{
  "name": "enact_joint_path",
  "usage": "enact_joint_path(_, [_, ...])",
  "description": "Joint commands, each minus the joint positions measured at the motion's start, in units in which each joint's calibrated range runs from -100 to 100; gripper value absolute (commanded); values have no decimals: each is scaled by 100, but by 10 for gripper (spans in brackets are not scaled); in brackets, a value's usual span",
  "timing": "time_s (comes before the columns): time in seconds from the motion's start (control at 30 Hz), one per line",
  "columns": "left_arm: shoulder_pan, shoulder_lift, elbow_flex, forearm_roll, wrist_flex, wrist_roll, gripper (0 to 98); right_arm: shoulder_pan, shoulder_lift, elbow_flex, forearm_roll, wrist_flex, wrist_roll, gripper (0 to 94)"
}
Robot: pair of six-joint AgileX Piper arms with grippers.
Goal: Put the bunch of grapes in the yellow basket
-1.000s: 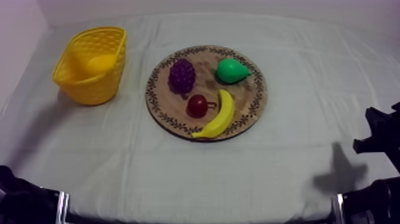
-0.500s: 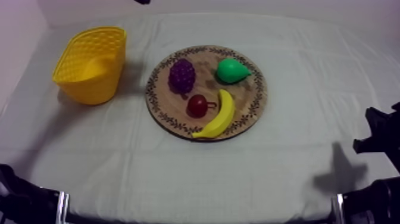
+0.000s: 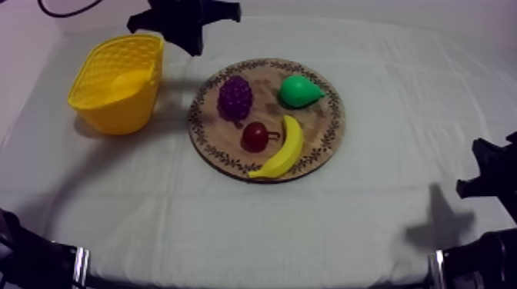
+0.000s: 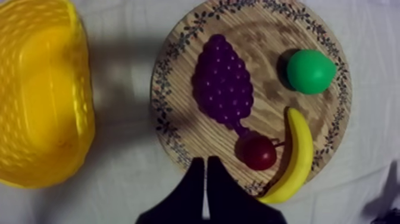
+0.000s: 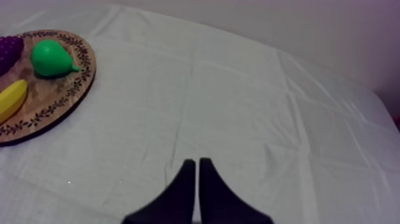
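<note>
On the cloth (image 3: 308,223), grapes (image 3: 235,97) lie on the board (image 3: 269,80) beside the basket (image 3: 117,109).

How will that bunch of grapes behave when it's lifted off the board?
The bunch of grapes looks moulded as one bumpy piece, so probably stiff, not floppy. Lying flat, it seems unlikely to roll. Its stem end sits beside the small red fruit, which might get nudged.

A grey-white cloth (image 3: 254,223) covered the bench (image 3: 400,84) from edge to edge, creased in long folds and faint squares; a plain pale wall (image 3: 385,6) stood behind its far side, and another met it at the left; the light was soft and dim, with blurred shadows.
</note>
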Motion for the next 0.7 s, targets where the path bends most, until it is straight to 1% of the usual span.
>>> enact_joint_path(0.0, [-13, -31, 0, 46, -118, -16, 0, 1, -2, -1, 1, -4, 1, 5])
enact_joint_path(0.1, [-26, -66, -30, 108, -283, -23, 0, 1, -2, -1, 1, -4, 1, 5])
enact_joint_path(0.23, [-25, -111, -56, 131, -524, 45, 3, 1, -2, -1, 1, -4, 1, 5])
enact_joint_path(0.3, [-16, -134, -37, 129, -727, 41, 38, 1, -2, -1, 1, -4, 1, 5])
enact_joint_path(0.33, [-6, -150, -16, 135, -856, 2, 79, 1, -2, -1, 1, -4, 1, 5])
enact_joint_path(0.37, [6, -168, 36, 164, -1000, -82, 164, 1, -2, -1, 1, -4, 1, 5])
enact_joint_path(0.43, [15, -190, 162, 262, -1259, -280, 371, 1, -2, -1, 1, -4, 1, 5])
enact_joint_path(0.53, [-29, -204, 309, 414, -1611, -484, 596, 1, -2, -1, 1, -4, 1, 5])
enact_joint_path(0.6, [-59, -208, 401, 504, -1800, -597, 713, 1, -2, -1, 1, -4, 1, 5])
enact_joint_path(0.67, [-79, -210, 468, 554, -1923, -639, 797, 1, -2, -1, 1, -4, 1, 5])
